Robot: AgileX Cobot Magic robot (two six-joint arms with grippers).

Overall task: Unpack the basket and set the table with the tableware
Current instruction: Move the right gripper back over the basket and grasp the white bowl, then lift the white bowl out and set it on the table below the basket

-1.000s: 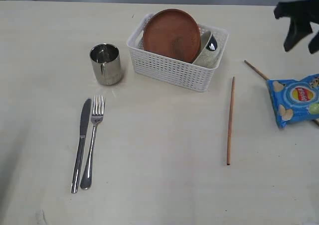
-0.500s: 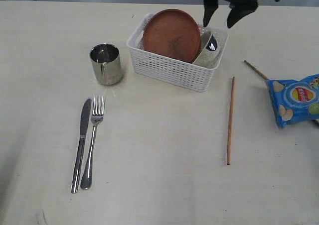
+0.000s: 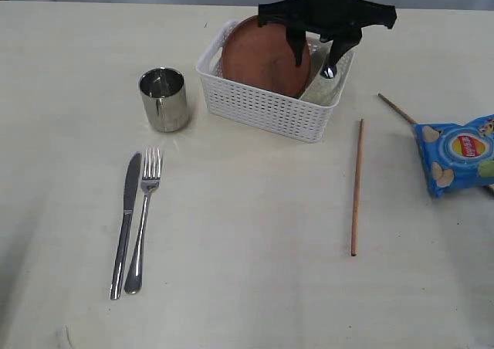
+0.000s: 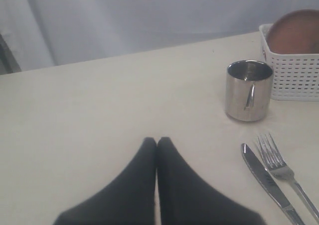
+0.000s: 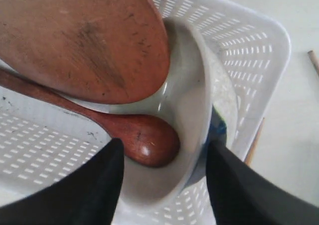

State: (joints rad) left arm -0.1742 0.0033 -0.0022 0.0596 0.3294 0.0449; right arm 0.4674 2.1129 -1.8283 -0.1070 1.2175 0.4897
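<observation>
Roughly halfway unpacked.
Cup [image 3: 164, 98], fork [image 3: 146, 210], knife [image 3: 126, 221] and two chopsticks [image 3: 356, 187] are sitting on the counter [image 3: 247, 287]; plate [image 3: 262, 52], bowl [image 5: 192, 85] and spoon [image 5: 147, 141] are waiting in the basket [image 3: 266, 110], your right jaws hanging wide open and empty over them, left jaws shut on nothing.

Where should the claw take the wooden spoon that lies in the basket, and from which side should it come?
Probably at the neck of the wooden spoon, just behind its head, coming from above. The head rests inside the cream bowl and the tilted plate stands close along the handle, so only the top looks free. The open right claw hangs over the head.
</observation>
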